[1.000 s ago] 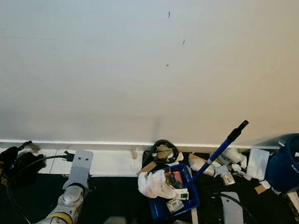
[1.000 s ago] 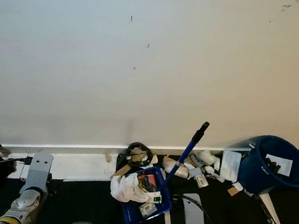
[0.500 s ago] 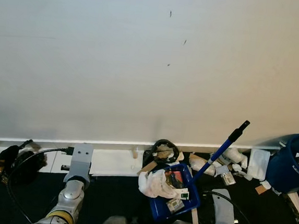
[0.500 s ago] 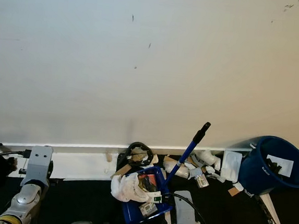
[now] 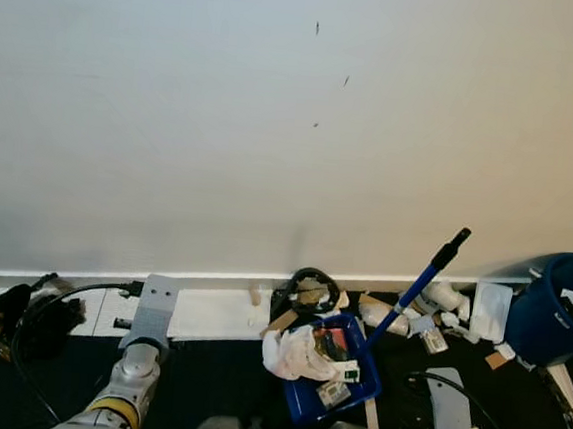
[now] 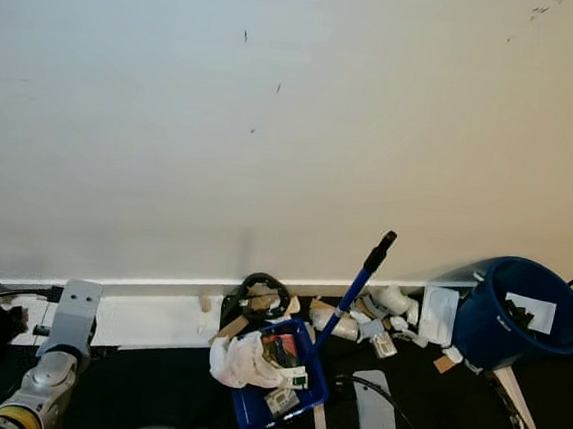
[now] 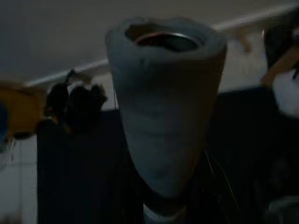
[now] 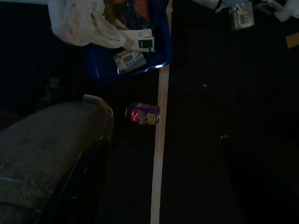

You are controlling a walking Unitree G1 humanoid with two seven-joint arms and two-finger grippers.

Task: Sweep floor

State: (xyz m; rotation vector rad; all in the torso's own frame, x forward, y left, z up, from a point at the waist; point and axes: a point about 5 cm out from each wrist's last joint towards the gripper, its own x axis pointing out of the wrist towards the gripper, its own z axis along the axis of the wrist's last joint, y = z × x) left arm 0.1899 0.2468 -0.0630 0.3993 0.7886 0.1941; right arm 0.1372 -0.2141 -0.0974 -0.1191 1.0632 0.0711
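Left eye view gives you the wide scene: a pale wall (image 5: 295,115) above a white baseboard (image 5: 208,313), and below it a dark floor (image 5: 212,379) with a heap of litter. A blue dustpan (image 5: 327,379) sits on the floor near the baseboard, loaded with a white plastic bag (image 5: 292,354) and small packets. Its blue handle with a black grip (image 5: 423,279) leans up and to the right, over a scatter of white scraps (image 5: 438,313). A black ring (image 5: 310,285) lies against the baseboard just behind the dustpan. To the right stands a blue bucket (image 6: 519,313), which the right eye view shows more fully, with paper inside. At the far left you see a lumpy black heap (image 5: 27,312).

Your left arm (image 5: 133,362) reaches up from the bottom edge towards the baseboard, and your right arm (image 5: 449,420) sits low on the right of the dustpan.

Right wrist view adds what the head cameras hide: a crushed purple can (image 8: 142,113) on the floor just beside a pale wooden strip (image 8: 160,140), with the dustpan's near edge beyond it. Left wrist view is dim, showing a grey tube (image 7: 163,102) up close. You cannot tell whether either gripper's fingers are open or closed.
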